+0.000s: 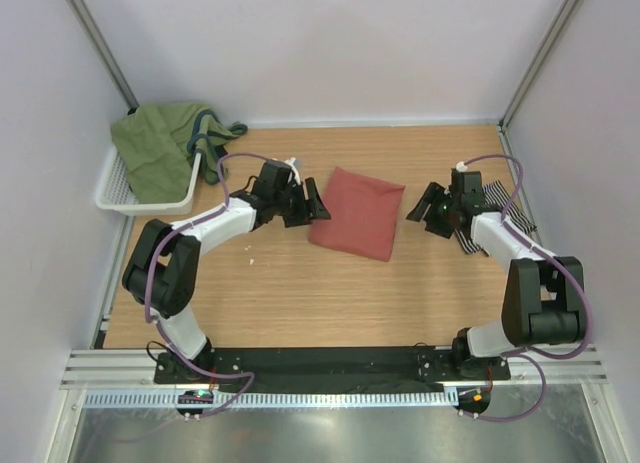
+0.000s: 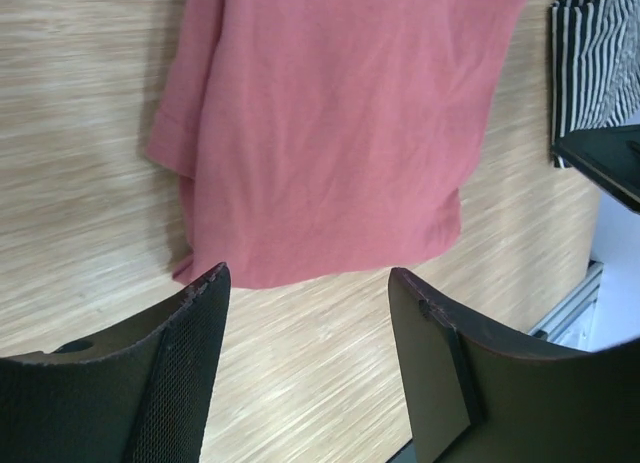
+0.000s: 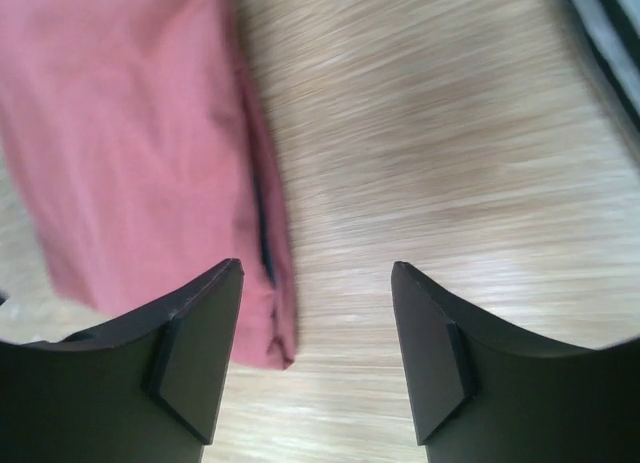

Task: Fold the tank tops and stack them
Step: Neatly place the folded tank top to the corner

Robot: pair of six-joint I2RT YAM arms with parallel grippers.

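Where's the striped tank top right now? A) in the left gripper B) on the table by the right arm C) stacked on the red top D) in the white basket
B: the striped tank top lies on the table, partly under the right arm, apart from the folded red tank top.

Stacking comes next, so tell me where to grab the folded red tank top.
Likely its two side edges: left end effector from the left, right end effector from the right. The red tank top lies flat and folded, both open end effectors facing those edges; pinch all layers so the fold holds.
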